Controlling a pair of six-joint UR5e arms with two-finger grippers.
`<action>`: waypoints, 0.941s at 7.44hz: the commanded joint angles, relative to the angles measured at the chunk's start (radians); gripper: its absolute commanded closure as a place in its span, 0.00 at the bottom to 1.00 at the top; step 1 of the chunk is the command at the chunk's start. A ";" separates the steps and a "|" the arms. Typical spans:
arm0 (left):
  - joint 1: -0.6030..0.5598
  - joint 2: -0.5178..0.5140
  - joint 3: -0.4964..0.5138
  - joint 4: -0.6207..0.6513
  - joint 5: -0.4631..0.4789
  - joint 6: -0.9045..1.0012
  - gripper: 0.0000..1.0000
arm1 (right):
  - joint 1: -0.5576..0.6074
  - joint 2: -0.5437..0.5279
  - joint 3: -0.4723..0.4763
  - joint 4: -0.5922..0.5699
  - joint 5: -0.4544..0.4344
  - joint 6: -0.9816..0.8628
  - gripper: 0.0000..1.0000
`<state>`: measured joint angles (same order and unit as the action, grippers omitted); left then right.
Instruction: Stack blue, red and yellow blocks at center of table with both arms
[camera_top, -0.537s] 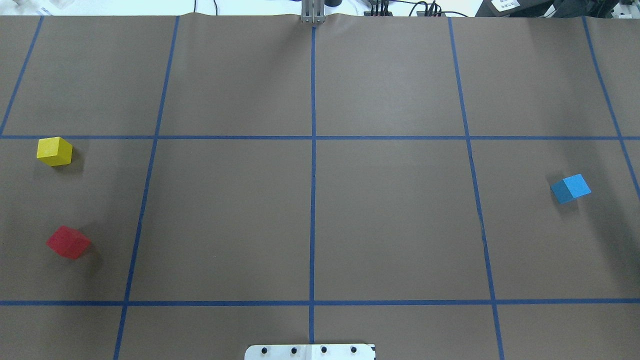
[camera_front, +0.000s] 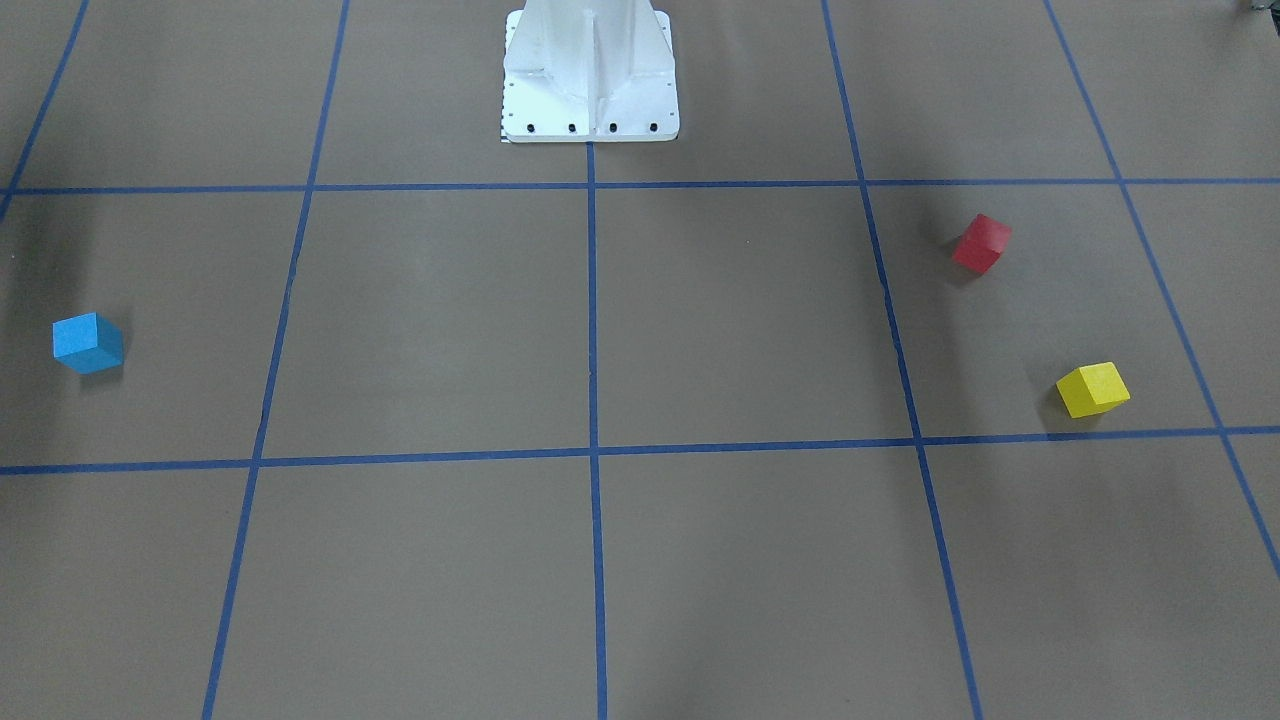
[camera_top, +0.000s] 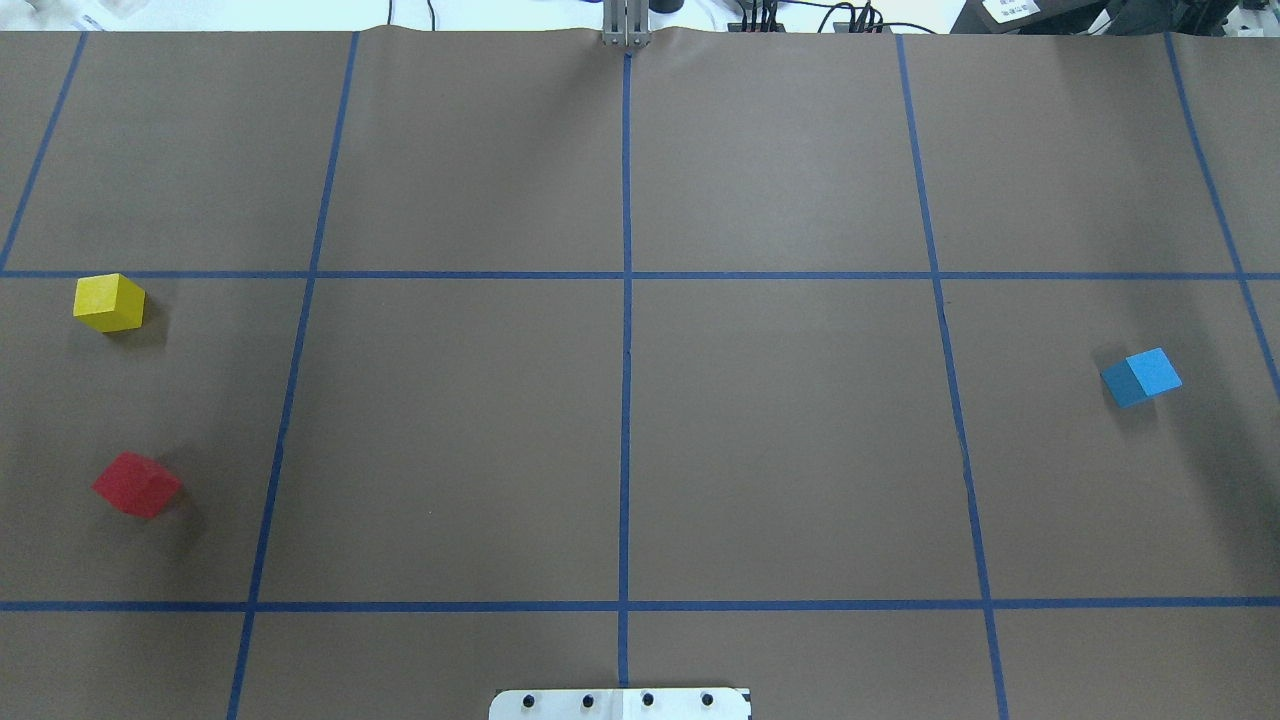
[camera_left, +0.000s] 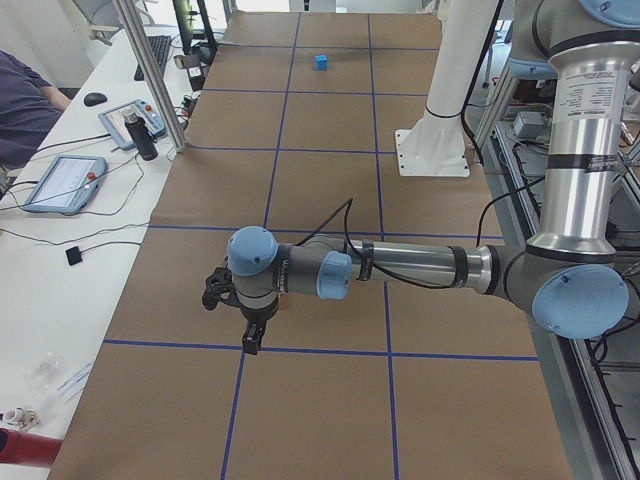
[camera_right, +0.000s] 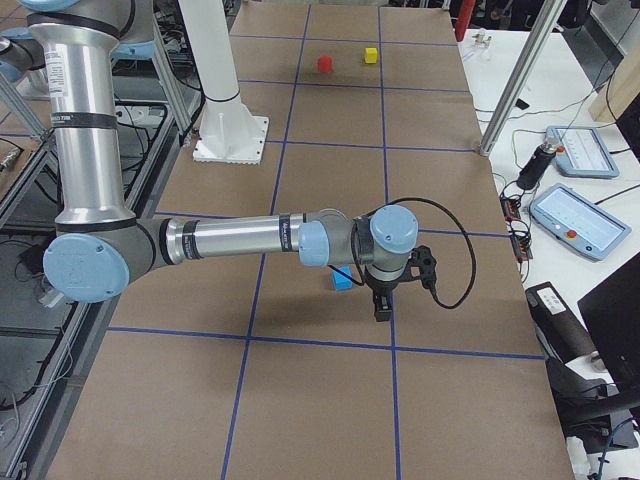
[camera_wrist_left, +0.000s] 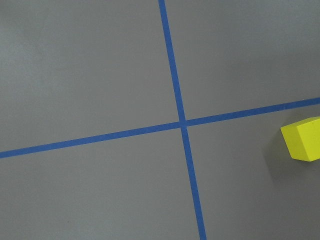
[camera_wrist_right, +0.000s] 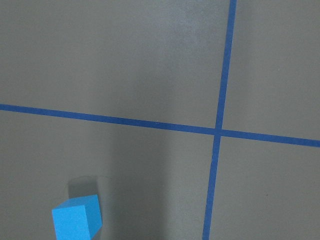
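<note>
Counting the task's pieces first, we find three, all single and none stacked.

- Blue block (camera_top: 1141, 377): flat on the table (camera_top: 800, 450), far out on the robot's right side, well apart from the centre line of the tape grid (camera_top: 626, 400). In the right side view it lies just beside the right arm's wrist.
- Red block (camera_top: 136, 485): far out on the robot's left side, turned at an angle to the grid.
- Yellow block (camera_top: 109, 302): same side, farther from the robot than the red one and apart from it; it shows at the edge of the left wrist view.
- Left gripper (camera_left: 250, 342): hangs fingers-down above the table on the left side. It appears only in the left side view, so we cannot tell how its jaws stand. We see no block in it.
- Right gripper (camera_right: 381, 308): hangs fingers-down near the blue block, not touching it. Jaw state likewise cannot be told.
- Robot base (camera_front: 590, 70): white pedestal at the table's near edge, on the centre line.

Progress, as we judge it: nothing is done. No block sits at the centre, and all three pickups and placements are left.
</note>
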<state>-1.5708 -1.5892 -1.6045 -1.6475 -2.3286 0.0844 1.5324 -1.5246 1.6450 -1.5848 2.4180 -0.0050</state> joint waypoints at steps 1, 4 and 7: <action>0.000 -0.003 0.000 0.000 0.000 0.000 0.00 | 0.000 0.003 0.009 0.005 -0.002 0.000 0.01; 0.000 -0.006 0.001 0.002 0.000 -0.014 0.00 | -0.008 0.017 0.058 0.008 -0.033 0.010 0.01; 0.000 -0.008 0.005 0.002 0.000 -0.015 0.00 | -0.031 -0.017 0.045 0.060 -0.028 0.010 0.01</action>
<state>-1.5708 -1.5965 -1.6013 -1.6460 -2.3286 0.0698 1.5154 -1.5261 1.6962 -1.5610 2.3930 0.0029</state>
